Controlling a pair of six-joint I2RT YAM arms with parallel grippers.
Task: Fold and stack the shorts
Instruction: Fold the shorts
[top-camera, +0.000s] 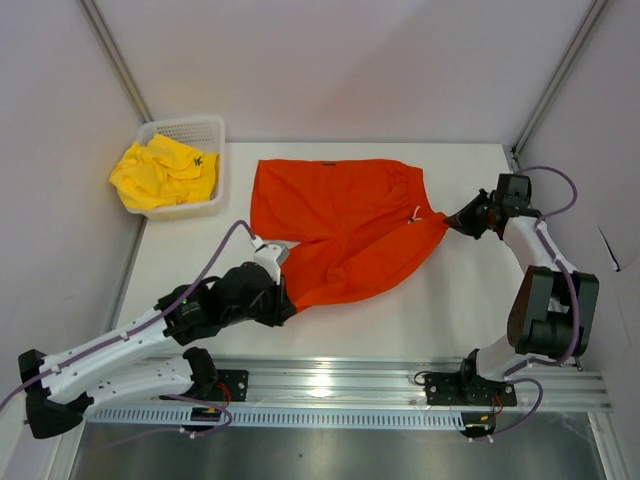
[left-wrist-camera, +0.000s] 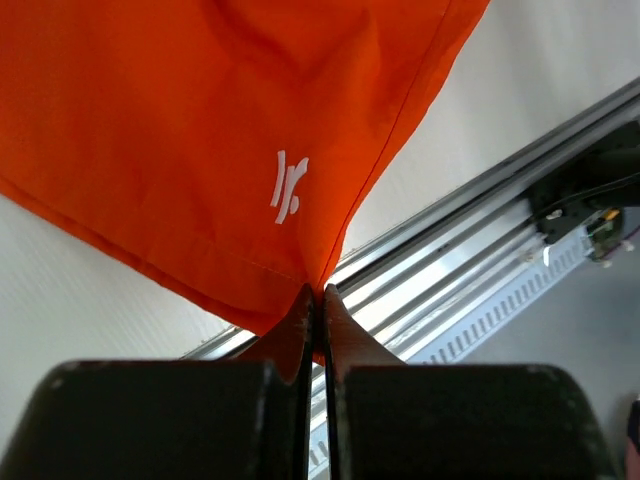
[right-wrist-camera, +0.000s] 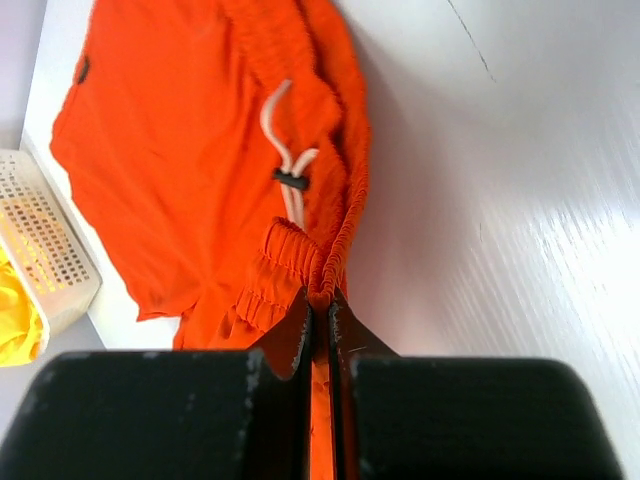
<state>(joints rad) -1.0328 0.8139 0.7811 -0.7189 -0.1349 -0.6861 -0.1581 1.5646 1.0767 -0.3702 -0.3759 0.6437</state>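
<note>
- Across the middle of the bench (top-camera: 440, 300) the orange shorts (top-camera: 340, 215) lie spread out, waistband toward my right, legs running off to my left.
- Near side first: my left pincer (left-wrist-camera: 320, 292) has its jaws together on the hem corner of the near leg, just below the little white logo (left-wrist-camera: 290, 187). The cloth draws to a point right at the tips.
- Over on the other side, my right pincer (right-wrist-camera: 322, 300) is clamped on the bunched waistband at its near end, just beside the white drawstring (right-wrist-camera: 287, 165).
- Why hold it like this? As I read it, I have both ends of the near edge, so the two arms can lift that whole edge together and lay it over the far half without the fabric sagging in the middle.
- The yellow shorts (top-camera: 160, 172) sit crumpled in the white basket (top-camera: 215, 135) at the far left corner, untouched, so nothing is stacked yet and this is the first fold.
- Room to move: there is bare bench on the far side, past the shorts, and a good stretch on the right and along the near side.
- Tight spots: the basket is just beside the far leg, so a sweep to the left could nudge it.
- My left grip is close to the near edge, with the metal rail (top-camera: 340, 378) just beyond it, so I'd go up and away, not back.
</note>
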